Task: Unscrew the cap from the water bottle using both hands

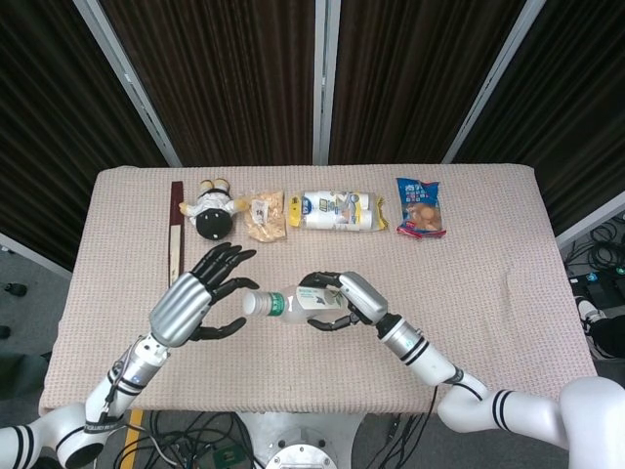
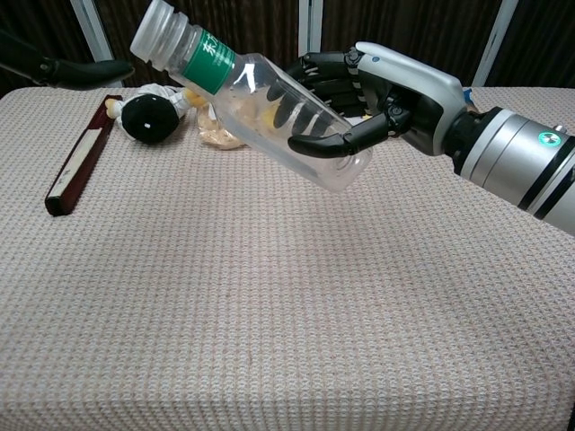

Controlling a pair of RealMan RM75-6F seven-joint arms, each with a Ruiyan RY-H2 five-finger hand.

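Head view: right hand (image 1: 342,299) grips the water bottle (image 1: 293,304) tilted above the table (image 1: 488,293) near its middle, cap (image 1: 253,304) on, pointing at the left hand (image 1: 195,298), fingers spread, just beside it.

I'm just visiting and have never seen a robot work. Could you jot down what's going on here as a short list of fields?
Held item: water bottle, clear, tilted, off the table
Holder: right hand grips its body
Cap: cap on, pointing toward the left hand
Other hand: left hand open, fingers spread beside the cap; contact cannot be told
Table back row: wooden stick, plush toy, three snack packs
Surface: beige cloth
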